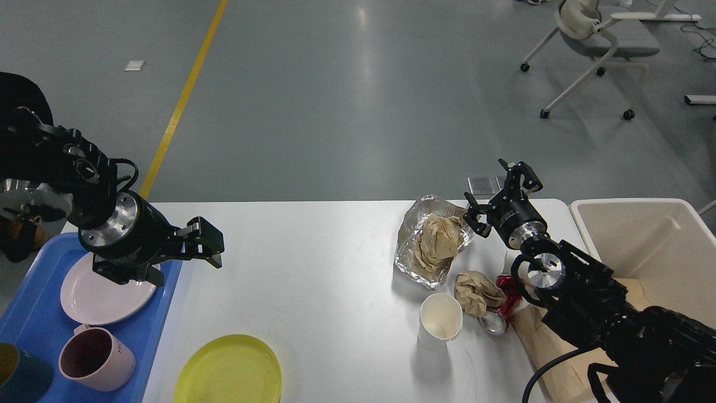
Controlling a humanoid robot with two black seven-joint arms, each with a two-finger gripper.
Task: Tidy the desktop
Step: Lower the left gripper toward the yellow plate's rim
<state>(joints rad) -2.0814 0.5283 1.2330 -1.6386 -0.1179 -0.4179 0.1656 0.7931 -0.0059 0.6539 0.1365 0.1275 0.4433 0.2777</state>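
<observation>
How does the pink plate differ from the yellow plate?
The pink plate lies inside the blue tray; the yellow plate lies directly on the desktop. The pink plate is partly covered by the left gripper; the yellow plate is cut off by the lower picture edge. Both are round, empty and lie flat.

One head-mounted view looks forward and steeply down from above the near edge of the table [313, 252], which fills the lower half of the frame; its near edge is cut off at the bottom. Grey floor [347, 95] takes up the upper half, with a yellow line [184, 98] at upper left and a chair [601, 45] at upper right. The left arm [67, 190] enters from the left edge, the right arm [609, 319] from the lower right corner, both close to the lens.
</observation>
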